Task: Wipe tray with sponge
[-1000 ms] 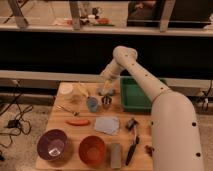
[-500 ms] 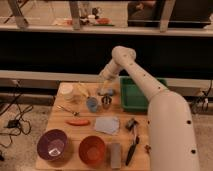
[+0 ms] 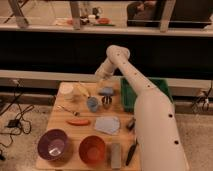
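the tool (image 3: 106, 102) hovers, jaws apart and empty, at 11 o'clock of the sponge (image 3: 105, 91) on the counter (image 3: 61, 126); the sponge looks light and squashy, best pinched across its short sides.

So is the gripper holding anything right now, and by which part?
Nothing seems held. The gripper is open, low over the table beside the tray, with the sponge lying just on the near side of it.
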